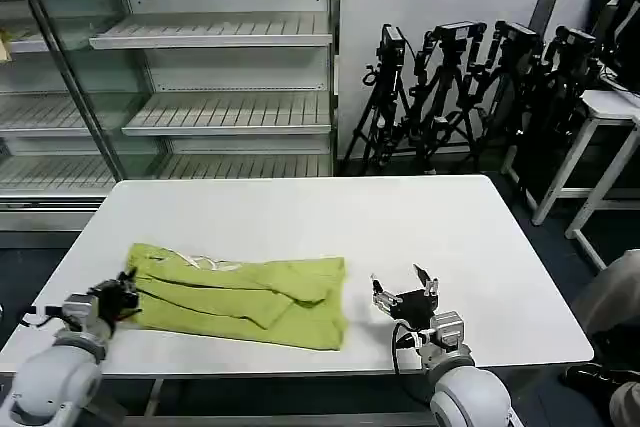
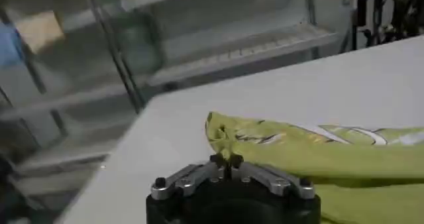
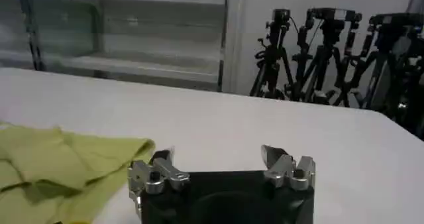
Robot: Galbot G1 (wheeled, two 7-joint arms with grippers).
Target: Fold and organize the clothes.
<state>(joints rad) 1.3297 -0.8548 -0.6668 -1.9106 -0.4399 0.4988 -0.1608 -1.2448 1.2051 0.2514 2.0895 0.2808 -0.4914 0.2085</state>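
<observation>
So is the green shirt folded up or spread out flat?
Folded. The T-shirt lies on the table as a narrow band with layers overlapping, no sleeves spread out. The left pincer pinches its end; the right pincer is open beside it.

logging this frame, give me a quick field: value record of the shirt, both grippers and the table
shirt: lime T-shirt, partly folded into a band, lying flat
left gripper: shut, at the shirt's left end, touching the fabric
right gripper: open, beside the shirt's right edge, apart from it
table: white, shirt near its front edge
background: shelving, tripods
</observation>
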